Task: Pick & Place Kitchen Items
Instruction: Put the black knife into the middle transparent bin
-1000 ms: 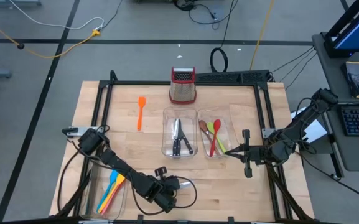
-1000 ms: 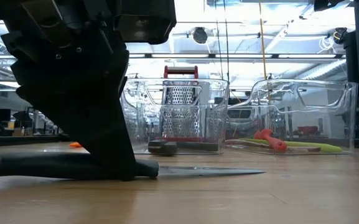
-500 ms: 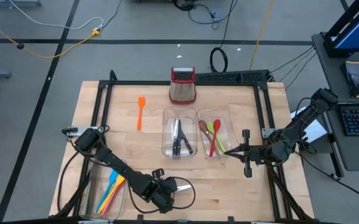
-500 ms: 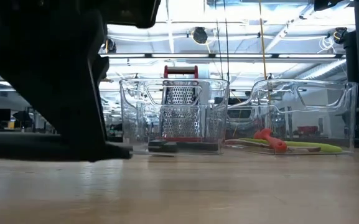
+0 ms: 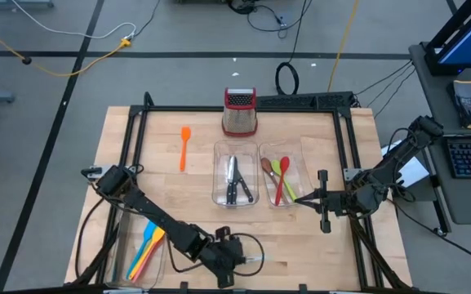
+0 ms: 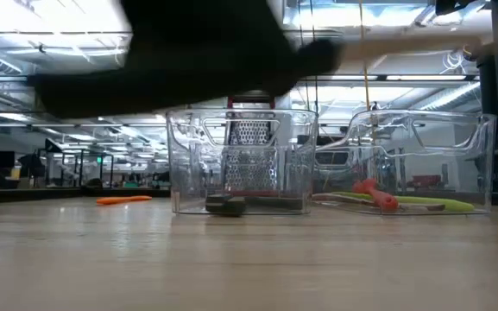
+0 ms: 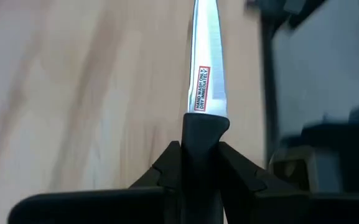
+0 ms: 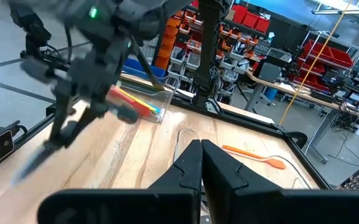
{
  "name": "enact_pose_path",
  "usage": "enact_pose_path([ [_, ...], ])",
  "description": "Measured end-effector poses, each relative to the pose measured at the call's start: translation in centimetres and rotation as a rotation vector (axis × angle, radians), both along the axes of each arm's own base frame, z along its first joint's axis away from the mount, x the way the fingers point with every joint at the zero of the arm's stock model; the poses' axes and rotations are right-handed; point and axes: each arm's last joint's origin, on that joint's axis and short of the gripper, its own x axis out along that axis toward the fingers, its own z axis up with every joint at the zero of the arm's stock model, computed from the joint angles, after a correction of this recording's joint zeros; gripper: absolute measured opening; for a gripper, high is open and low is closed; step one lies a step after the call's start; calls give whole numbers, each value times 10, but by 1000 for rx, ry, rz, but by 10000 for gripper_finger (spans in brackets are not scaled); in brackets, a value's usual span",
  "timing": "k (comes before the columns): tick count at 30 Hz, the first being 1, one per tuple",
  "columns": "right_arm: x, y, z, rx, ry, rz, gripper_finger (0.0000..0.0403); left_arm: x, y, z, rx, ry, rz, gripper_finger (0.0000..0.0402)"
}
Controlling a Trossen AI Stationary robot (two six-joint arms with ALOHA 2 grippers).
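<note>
One knife (image 7: 203, 74): off the table now, clamped in left gripper (image 7: 199, 163)
Next: you lay it back on the table
Right gripper (image 8: 201, 163): closed, idle

A small red-bordered label (image 7: 202, 89) on the blade of a black-handled knife (image 7: 204, 93) carries the only legible wording in the scene. It reads "HAND WASH ONLY" on one line and "DRY IMMEDIATELY" on the next, printed lengthwise along the steel, just ahead of the handle. No other text can be read.
</note>
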Motion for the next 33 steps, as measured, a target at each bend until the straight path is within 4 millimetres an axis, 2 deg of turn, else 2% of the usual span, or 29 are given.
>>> enact_pose_path([
  [8, 0, 0, 0, 20, 1, -2, 0, -2, 22, 64, 23, -221, 117, 58],
  [14, 0, 0, 0, 21, 2, 0, 0, -17, 50, 117, 40, -343, 269, 53],
  [17, 0, 0, 0, 21, 3, 1, 0, -26, 66, 141, 22, -391, 320, 5],
  [21, 0, 0, -1, 16, 8, 1, 0, -38, 88, 164, 42, -426, 413, 3],
  [24, 0, 0, -1, 13, 11, 1, 0, -46, 104, 171, 87, -423, 532, 3],
  [28, 0, 0, -1, 12, 12, 1, 0, -50, 130, 158, 179, -290, 648, 2],
  [30, 0, 0, -1, 13, 12, 1, 0, -45, 141, 150, 211, -226, 656, 1],
  [33, 0, 0, -2, 14, 14, 1, 0, -37, 147, 141, 228, -156, 567, 7],
])
